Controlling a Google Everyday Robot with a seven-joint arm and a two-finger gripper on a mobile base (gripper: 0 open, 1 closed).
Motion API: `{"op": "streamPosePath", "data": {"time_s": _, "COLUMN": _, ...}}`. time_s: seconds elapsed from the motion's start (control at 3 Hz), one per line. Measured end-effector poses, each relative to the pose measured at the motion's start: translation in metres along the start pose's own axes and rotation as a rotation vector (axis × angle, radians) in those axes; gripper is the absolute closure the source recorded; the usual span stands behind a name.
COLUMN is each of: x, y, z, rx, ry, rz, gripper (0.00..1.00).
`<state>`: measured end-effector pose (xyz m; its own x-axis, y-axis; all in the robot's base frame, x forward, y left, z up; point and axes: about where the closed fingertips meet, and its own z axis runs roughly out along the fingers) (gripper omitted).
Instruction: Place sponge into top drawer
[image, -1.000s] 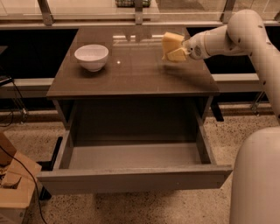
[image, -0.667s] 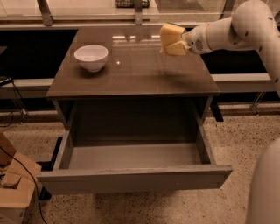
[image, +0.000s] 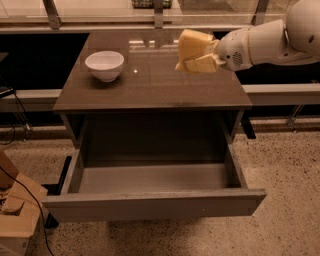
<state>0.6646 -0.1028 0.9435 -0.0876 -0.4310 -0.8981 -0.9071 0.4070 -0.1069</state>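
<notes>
Glossy tabletop (image: 150, 85) under plastic pincer (image: 194, 53); matt top drawer (image: 155, 178).

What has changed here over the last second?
The gripper, over the cabinet top at the end away from the white bowl, rose slightly and edged toward it. The robot's white body left the lower corner. Bowl and open top drawer stayed put.

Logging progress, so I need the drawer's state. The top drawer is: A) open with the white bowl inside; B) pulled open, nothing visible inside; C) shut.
B: the top drawer is pulled out with its grey floor bare; the white bowl sits on the cabinet top, and the pincer hovers above that top's right rear.
</notes>
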Motion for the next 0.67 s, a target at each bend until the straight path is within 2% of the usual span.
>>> {"op": "streamPosePath", "data": {"time_s": 0.33, "x": -0.011, "y": 0.061, "z": -0.03, "rx": 0.031, "ry": 0.012, "rz": 0.067, "gripper": 1.0}}
{"op": "streamPosePath", "data": {"time_s": 0.67, "x": 0.002, "y": 0.066, "z": -0.02, "rx": 0.005, "ry": 0.033, "rz": 0.07, "gripper": 1.0}}
